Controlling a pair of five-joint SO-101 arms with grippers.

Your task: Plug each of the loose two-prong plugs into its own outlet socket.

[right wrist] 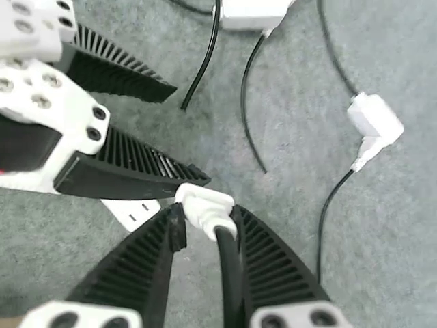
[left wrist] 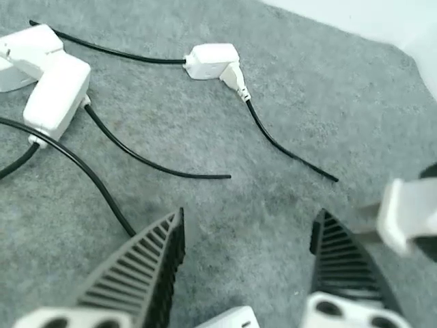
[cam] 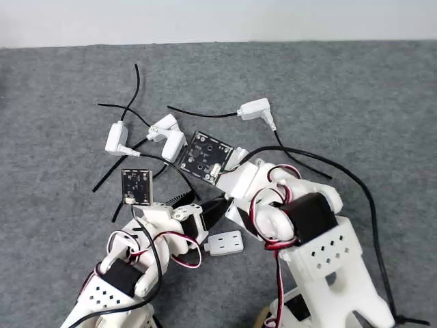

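Right wrist view: right end effector (right wrist: 207, 217) pinches a white plug (right wrist: 203, 202), beside the outlet socket (right wrist: 131, 211).

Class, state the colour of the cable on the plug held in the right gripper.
Black cable on a white plug; clearest in the right wrist view.

Just behind the socket (cam: 224, 243) hangs the held plug (right wrist: 203, 205). Farther behind, leftward, lie the left plug (cam: 117, 139) and plug pair (cam: 173, 143); rightward, the right plug (cam: 254, 109).

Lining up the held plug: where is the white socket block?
High view: the socket block lies on the grey carpet between the two arms.
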